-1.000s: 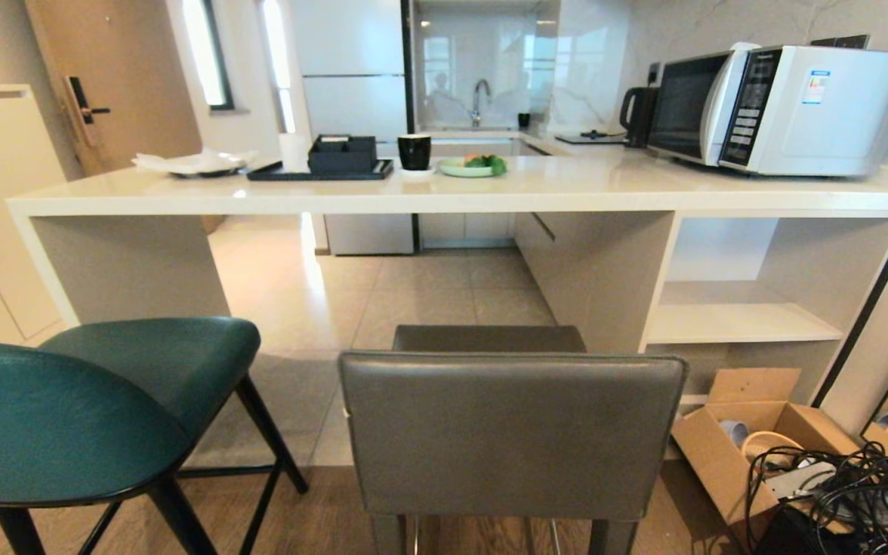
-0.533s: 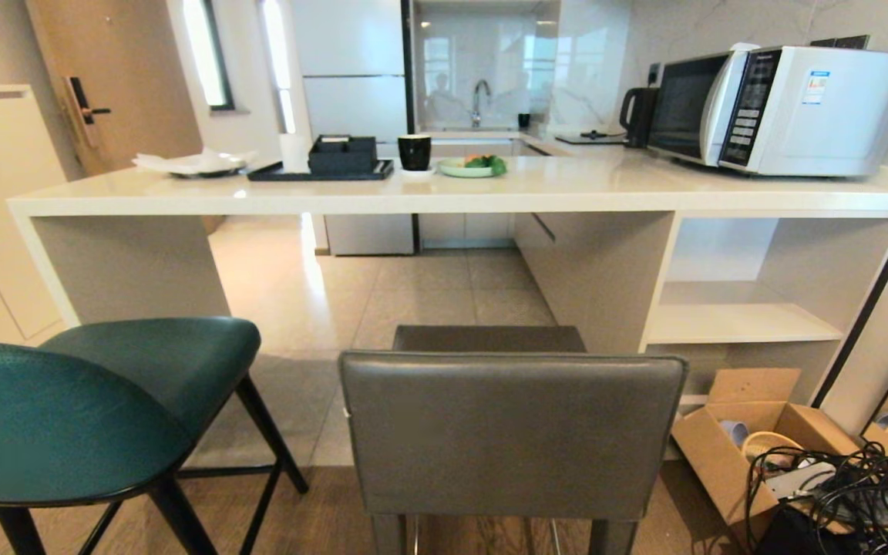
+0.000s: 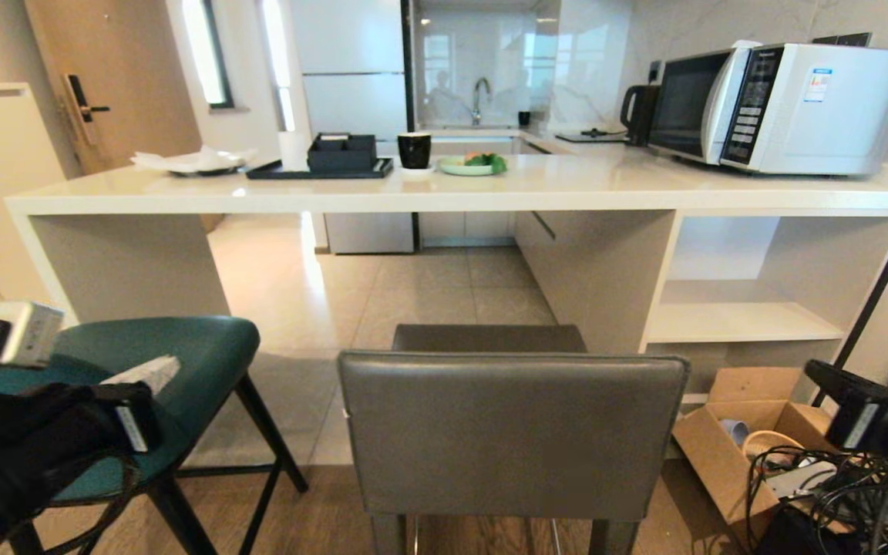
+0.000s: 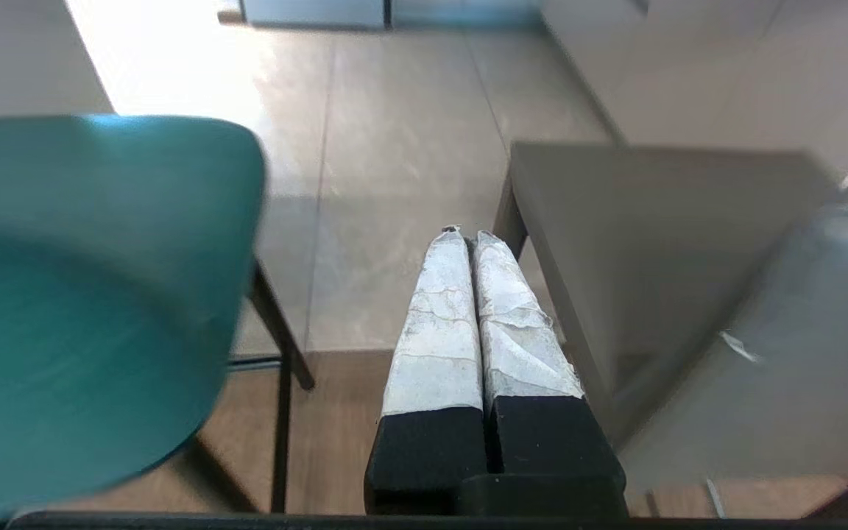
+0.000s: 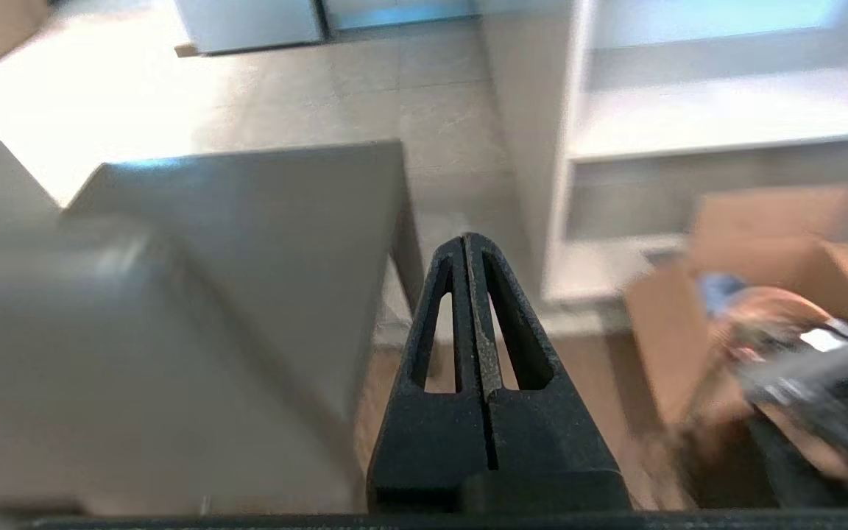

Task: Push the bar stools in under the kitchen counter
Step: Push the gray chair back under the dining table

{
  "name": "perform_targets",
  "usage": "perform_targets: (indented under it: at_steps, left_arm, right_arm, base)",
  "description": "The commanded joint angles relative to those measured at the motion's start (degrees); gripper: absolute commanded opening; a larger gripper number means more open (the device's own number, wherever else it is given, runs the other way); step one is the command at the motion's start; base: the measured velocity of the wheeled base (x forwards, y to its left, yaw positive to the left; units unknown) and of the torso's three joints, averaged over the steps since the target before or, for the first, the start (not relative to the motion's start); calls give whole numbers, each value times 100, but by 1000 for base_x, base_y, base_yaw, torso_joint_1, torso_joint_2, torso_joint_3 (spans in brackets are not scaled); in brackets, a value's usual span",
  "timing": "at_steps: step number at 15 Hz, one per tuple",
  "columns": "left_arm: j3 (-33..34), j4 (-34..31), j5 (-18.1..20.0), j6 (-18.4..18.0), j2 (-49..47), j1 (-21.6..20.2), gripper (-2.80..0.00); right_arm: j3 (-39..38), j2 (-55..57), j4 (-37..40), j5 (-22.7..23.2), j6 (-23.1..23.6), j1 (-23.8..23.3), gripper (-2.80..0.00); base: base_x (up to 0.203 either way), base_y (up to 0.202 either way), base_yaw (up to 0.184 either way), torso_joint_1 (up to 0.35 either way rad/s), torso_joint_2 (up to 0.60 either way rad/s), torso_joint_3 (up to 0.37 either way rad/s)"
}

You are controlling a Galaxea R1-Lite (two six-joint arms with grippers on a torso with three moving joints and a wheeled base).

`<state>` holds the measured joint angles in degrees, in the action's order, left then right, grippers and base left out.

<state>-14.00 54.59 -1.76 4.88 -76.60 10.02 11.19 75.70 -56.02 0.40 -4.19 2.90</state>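
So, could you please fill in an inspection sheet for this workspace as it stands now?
Surface: kitchen counter, glossy cream slab, open floor beneath.
Job's things: teal stool and grey stool both stand out in front of the counter, not yet under it.
Clutter: microwave, kettle, black tray, black cup, green plate on the counter; open cardboard box on the floor.
Grippers: left gripper between the stools, right gripper by the grey stool's right side; jaws of both shut, empty.
Cables: black tangle by the box.
Surroundings: door, sink tap behind.
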Motion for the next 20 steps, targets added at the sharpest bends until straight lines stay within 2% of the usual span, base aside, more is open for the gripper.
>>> perform_targets:
  at_steps: [1, 3, 4, 6, 9, 13, 17, 20]
  left_arm:
    - [229, 1908, -178, 2, -2078, 411, -280]
    - [482, 2863, -440, 8, -2904, 1047, -280]
    - [554, 3136, -588, 15, -3108, 1359, -280]
    - [497, 3298, -743, 22, -3398, 1656, -280]
    - [265, 3307, -910, 28, -3595, 1933, -280]
    - [-36, 3307, -940, 37, -3792, 2007, -280]
    - [-169, 3307, -932, 56, -3854, 2336, -280]
    - [-270, 3307, -940, 128, -4022, 2503, -280]
  right_arm:
    - [-188, 2044, -2268, -2, -2, 279, -280]
    - [-339, 2751, -2930, -11, -5, 527, -280]
    - [-385, 2934, -3098, -9, -19, 619, -280]
    - [-317, 3174, -3162, 11, -36, 650, -280]
    - [-195, 3345, -3165, -4, -31, 840, -280]
    - [-231, 3364, -3165, -5, -30, 996, -280]
    - [-171, 3555, -3165, -7, 8, 1445, -280]
    - [435, 3932, -3165, -117, 41, 1564, -280]
  base:
    - [0, 0, 0, 0, 0, 0]
    - [0, 0, 0, 0, 0, 0]
    - [0, 0, 0, 0, 0, 0]
    - [0, 0, 0, 0, 0, 0]
    - [0, 0, 0, 0, 0, 0]
    - [0, 0, 0, 0, 0, 0]
    - [0, 0, 0, 0, 0, 0]
    - [0, 0, 0, 0, 0, 0]
